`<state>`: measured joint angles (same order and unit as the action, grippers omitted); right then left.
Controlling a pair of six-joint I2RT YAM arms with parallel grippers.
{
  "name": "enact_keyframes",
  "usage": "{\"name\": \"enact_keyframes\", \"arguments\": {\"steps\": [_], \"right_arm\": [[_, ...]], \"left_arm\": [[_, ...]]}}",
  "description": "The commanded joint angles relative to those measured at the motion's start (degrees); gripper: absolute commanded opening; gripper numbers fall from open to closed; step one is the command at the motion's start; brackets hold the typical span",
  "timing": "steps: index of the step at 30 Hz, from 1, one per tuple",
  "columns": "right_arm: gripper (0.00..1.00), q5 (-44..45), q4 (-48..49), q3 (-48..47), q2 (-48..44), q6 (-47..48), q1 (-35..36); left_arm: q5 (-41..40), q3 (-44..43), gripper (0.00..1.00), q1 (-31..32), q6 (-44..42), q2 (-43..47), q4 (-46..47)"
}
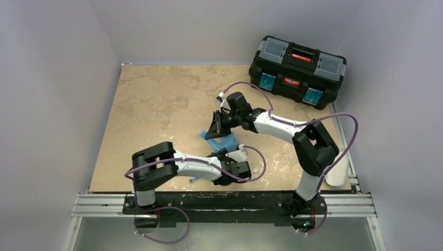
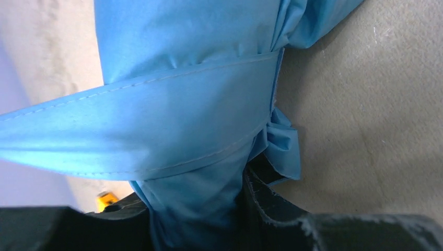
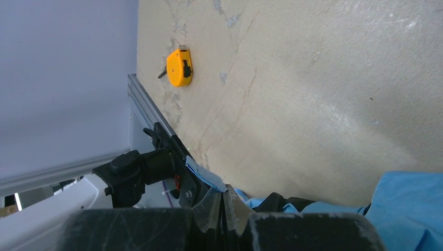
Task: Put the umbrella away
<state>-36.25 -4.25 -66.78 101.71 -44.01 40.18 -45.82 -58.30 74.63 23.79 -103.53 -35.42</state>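
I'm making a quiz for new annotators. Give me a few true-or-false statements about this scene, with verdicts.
1. The toolbox lid is open. False: it is shut.
2. A blue band wraps round the umbrella. True.
3. The orange tape measure lies on the table. True.
4. The umbrella is inside the toolbox. False: it is outside it, near the table's middle.
5. The right pincer is wide open. False: it is pinched on blue fabric.

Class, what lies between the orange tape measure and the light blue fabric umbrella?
Only bare beige tabletop separates tape measure from umbrella, in the right wrist view.
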Motion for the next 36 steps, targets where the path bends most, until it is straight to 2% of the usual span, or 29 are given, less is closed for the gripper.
{"name": "enact_keyframes", "arguments": {"steps": [1,9,12,16,23,27,31,36], "right_arm": [[0.0,1.38,4.58,-7.99,1.2,-2.27,0.68],[0.0,0.73,5.46,-14.63,9.83,-4.19,0.11],[0.0,2.11,2.88,-14.62,14.53,-1.94,-0.34],[0.0,4.79,6.68,-4.48,17.09,-1.32,-1.46],[0.0,7.07,17.07,14.6,15.41,-0.39,-3.12],[0.0,7.67,23.61,20.76,13.09,-1.18,-3.18],[0.0,8.33,26.22,22.84,12.1,-0.7,-3.18],[0.0,8.66,28.05,24.12,11.5,-0.47,-3.28]], "left_arm": [[-6.19,-5.87,0.0,4.96,-2.63,-5.52,-4.05],[-13.97,-11.18,0.0,8.45,5.73,-13.33,-13.31],[-15.24,-13.22,0.0,9.84,9.91,-16.71,-17.67],[-13.77,-14.29,0.0,10.48,12.89,-20.16,-19.81],[-6.61,-13.37,0.02,10.71,9.94,-21.27,-15.72],[-3.52,-13.56,0.3,10.45,10.04,-20.92,-15.0],[0.81,-11.18,0.55,10.15,8.71,-15.51,-11.18],[7.23,-8.45,0.73,8.37,5.96,-6.38,-8.04]]}}
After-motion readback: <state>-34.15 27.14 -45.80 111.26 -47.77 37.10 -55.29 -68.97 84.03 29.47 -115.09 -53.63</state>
